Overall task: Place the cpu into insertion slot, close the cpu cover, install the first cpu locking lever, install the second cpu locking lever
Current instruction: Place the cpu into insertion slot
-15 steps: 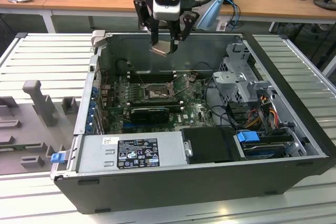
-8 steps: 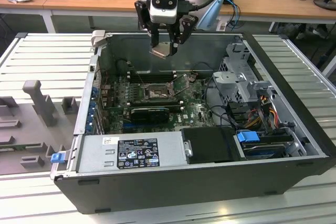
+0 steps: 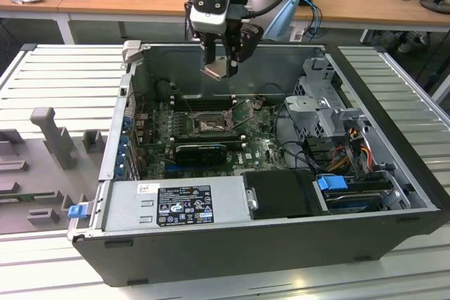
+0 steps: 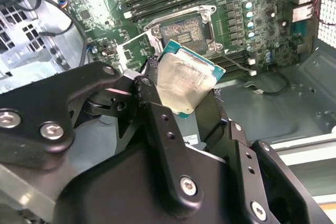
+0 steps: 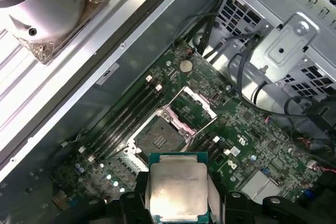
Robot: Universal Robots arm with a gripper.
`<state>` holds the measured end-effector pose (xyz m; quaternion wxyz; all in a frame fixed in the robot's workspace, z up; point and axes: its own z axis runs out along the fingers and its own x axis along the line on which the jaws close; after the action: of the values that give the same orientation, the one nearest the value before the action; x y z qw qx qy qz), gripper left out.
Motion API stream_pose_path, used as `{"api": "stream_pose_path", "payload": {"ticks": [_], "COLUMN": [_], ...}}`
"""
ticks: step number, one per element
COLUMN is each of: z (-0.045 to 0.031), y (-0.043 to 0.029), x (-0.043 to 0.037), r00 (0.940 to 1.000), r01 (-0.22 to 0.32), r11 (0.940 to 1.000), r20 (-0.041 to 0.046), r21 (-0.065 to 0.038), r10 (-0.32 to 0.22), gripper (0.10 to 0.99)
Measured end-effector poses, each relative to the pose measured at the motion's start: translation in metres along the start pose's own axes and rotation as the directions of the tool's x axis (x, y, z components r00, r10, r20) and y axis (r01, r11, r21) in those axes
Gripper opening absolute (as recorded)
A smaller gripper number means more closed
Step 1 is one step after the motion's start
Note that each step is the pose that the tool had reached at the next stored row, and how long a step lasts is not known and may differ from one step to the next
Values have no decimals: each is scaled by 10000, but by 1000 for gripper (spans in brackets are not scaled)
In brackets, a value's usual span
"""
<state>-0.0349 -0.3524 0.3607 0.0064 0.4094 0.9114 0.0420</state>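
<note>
My gripper (image 3: 225,58) hangs over the open computer case, above the back of the green board, shut on the cpu (image 3: 216,69). In both wrist views the cpu (image 4: 185,81) (image 5: 176,184) is a pale silvery square with a teal edge, pinched by its sides between the black fingers (image 4: 152,95). Below it lies the insertion slot (image 3: 209,125) (image 4: 182,27) (image 5: 157,140), a dark square with a silver rim and nothing in it. The cpu cover (image 5: 191,106) (image 4: 135,51) is swung open beside the slot. The cpu is well clear above the board.
Long black memory slots (image 3: 200,102) run along the socket's far side, and a black card (image 3: 200,151) lies on its near side. A grey drive cage (image 3: 327,103) with cables is at the exterior view's right, the power supply (image 3: 176,205) in front. Case walls (image 3: 123,114) surround the board.
</note>
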Motion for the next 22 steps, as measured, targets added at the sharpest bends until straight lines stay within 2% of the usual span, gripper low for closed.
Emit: {"api": "stream_pose_path", "payload": {"ticks": [7, 11, 13, 22], "z": [10, 14, 16, 21], "y": [-1, -1, 0, 1], "x": [0, -1, -1, -3], "r00": [9958, 9896, 9840, 9645], "r01": [-907, -1431, -1775, -2632], "r11": [9959, 9897, 9841, 9647], "r20": [78, 119, 146, 212], "r21": [-20, -37, -50, -85], "r10": [907, 1432, 1775, 2633], "gripper": [529, 529, 529, 529]}}
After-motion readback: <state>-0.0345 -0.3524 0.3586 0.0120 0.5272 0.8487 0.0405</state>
